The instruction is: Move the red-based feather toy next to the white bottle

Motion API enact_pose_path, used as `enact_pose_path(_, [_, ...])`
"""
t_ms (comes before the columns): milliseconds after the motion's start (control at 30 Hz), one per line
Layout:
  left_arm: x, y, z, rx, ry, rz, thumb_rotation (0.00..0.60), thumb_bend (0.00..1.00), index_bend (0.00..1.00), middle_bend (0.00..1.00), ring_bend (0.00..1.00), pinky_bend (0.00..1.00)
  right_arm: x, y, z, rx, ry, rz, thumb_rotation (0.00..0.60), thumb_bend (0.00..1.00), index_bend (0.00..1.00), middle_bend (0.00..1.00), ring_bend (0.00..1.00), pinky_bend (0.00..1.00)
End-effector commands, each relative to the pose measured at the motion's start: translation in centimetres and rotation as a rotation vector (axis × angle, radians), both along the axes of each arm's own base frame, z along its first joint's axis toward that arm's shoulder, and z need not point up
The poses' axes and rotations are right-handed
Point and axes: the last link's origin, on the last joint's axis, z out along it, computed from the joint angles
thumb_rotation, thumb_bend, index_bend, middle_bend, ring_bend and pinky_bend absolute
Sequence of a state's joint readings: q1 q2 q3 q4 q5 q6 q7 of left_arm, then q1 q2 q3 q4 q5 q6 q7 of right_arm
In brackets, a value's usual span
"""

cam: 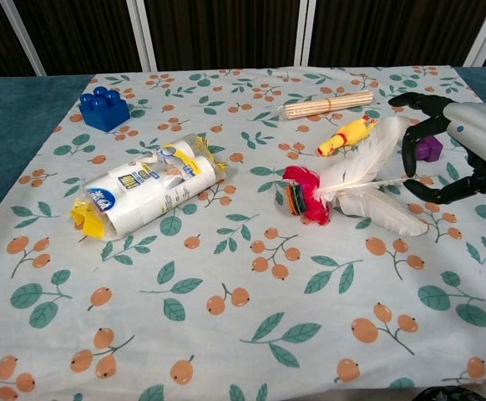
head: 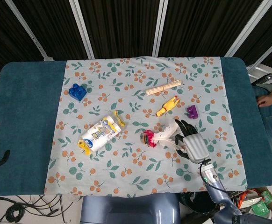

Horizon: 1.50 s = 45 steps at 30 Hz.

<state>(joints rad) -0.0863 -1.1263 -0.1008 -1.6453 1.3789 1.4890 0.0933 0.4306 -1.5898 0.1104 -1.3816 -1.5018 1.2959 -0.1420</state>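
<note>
You had almost no readable text in front of you.
The only printing sat on the white bottle [cam: 147, 194], which lay on its side on the floral cloth [cam: 226, 334]; its label [cam: 139, 177] carried a blue logo patch and small dark print, but the letters were too small and blurred for you to make out in either view. No other thing on the cloth bore words, numbers or signs.

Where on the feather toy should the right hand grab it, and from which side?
Probably the feather shafts just right of the red base, coming from above on the right. The feather toy lies flat, plumes fanned toward the open right hand; the tips are too flimsy.
</note>
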Motion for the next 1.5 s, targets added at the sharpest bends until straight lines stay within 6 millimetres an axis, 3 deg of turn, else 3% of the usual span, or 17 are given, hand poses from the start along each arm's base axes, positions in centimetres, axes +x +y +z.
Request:
enact_pose_path(33, [0.0, 0.0, 0.0, 0.000, 0.000, 0.000, 0.600, 0.32, 0.04, 0.06, 0.01, 0.05, 0.0, 0.0, 0.0, 0.000, 0.001, 0.000, 0.600, 0.35, 0.64, 0.04, 0.06, 0.15])
enact_pose_path(1133, [0.0, 0.0, 0.0, 0.000, -0.001, 0.000, 0.600, 0.32, 0.04, 0.06, 0.01, 0.05, -0.1, -0.2, -0.1, 0.005, 0.017, -0.004, 0.600, 0.35, 0.64, 0.04, 0.06, 0.15])
enact_pose_path(1500, [0.0, 0.0, 0.0, 0.000, -0.003, 0.000, 0.600, 0.32, 0.04, 0.06, 0.01, 0.05, 1.5, -1.3, 0.4, -0.002, 0.043, 0.037, 0.600, 0.35, 0.65, 0.04, 0.06, 0.15])
